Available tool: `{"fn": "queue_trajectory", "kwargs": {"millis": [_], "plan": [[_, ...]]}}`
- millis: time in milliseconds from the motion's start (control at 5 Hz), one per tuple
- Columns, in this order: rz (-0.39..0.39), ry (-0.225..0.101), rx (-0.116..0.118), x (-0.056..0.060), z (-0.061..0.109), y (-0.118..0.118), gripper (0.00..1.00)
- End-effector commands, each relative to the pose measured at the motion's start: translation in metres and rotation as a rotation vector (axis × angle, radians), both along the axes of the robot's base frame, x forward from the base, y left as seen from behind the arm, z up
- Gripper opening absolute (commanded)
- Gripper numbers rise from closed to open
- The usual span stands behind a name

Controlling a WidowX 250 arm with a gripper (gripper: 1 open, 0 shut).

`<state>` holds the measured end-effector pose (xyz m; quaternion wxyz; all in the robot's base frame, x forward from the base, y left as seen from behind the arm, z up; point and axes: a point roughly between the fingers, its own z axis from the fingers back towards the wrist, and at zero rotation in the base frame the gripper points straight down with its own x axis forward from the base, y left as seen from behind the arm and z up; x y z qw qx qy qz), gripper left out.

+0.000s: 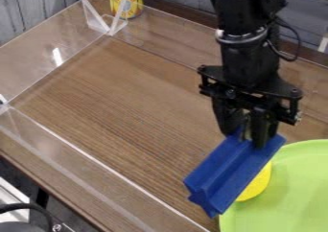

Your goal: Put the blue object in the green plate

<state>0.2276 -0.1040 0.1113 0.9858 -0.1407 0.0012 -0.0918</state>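
My black gripper (258, 132) points steeply down and is shut on the upper end of the blue object (233, 175), a long royal-blue grooved bar hanging tilted down to the left. The bar's lower end hovers just left of the green plate (290, 193), which fills the bottom right corner. The bar's upper part overlaps the plate's left rim in this view and covers most of a yellow banana toy (260, 184) lying on that rim.
The wooden table (115, 92) is ringed by low clear plastic walls (52, 58). A yellow-labelled can (123, 2) stands at the back left, beyond the wall. The table's front edge runs along the lower left.
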Motion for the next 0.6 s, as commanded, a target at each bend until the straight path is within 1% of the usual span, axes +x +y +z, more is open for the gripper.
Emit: {"fn": "queue_trajectory", "kwargs": {"millis": [0, 400], "plan": [[-0.003, -0.049, -0.009, 0.0041, 0.0135, -0.0032, 0.00], [-0.003, -0.045, -0.004, 0.0021, 0.0139, -0.0038, 0.00]]}}
